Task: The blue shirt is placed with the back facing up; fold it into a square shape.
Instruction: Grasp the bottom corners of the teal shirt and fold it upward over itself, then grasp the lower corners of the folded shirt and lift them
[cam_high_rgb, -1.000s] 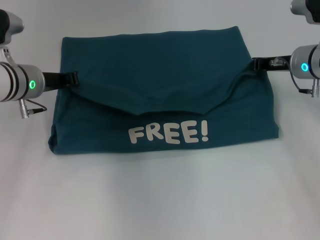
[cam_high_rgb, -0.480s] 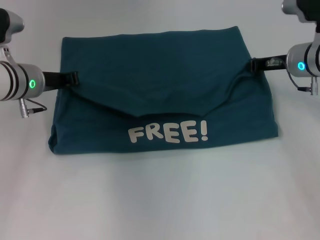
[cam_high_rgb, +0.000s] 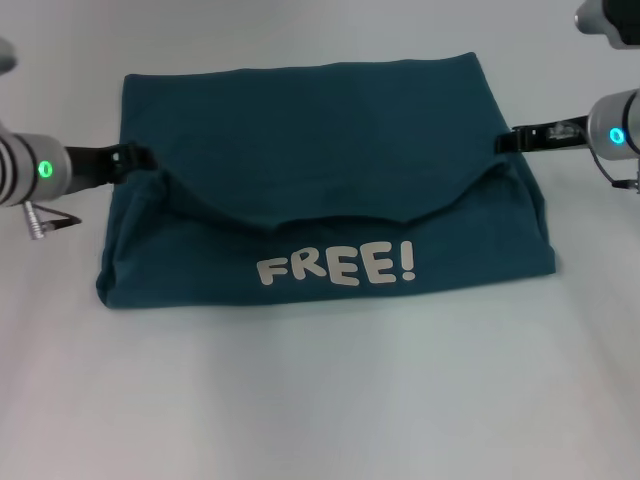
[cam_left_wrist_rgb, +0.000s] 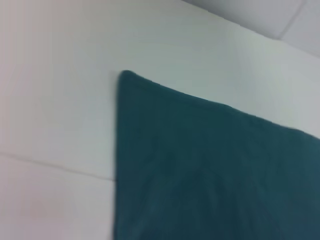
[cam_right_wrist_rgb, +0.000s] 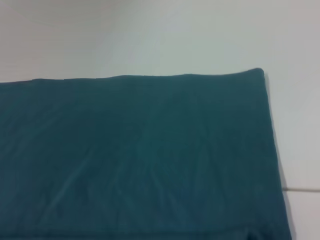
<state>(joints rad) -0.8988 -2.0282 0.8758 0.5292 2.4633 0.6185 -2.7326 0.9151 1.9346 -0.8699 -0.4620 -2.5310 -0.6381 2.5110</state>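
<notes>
The blue shirt (cam_high_rgb: 320, 130) lies on the white table as a wide rectangle. Its far part is folded toward me, forming a flap with a curved edge just above the white "FREE!" lettering (cam_high_rgb: 337, 268). My left gripper (cam_high_rgb: 135, 157) is at the shirt's left edge, level with the flap's left corner. My right gripper (cam_high_rgb: 503, 142) is at the right edge, by the flap's right corner. The left wrist view shows a corner of the blue shirt (cam_left_wrist_rgb: 210, 170). A flat stretch of the blue shirt (cam_right_wrist_rgb: 140, 150) with one corner fills the right wrist view.
The white table (cam_high_rgb: 320, 400) surrounds the shirt, with a broad bare strip between the shirt and me. A thin seam in the tabletop (cam_left_wrist_rgb: 55, 167) runs toward the shirt's edge in the left wrist view.
Both arms have drawn outward, away from the shirt's middle. The flap's two corners have dropped and lie slightly closer together than before.
</notes>
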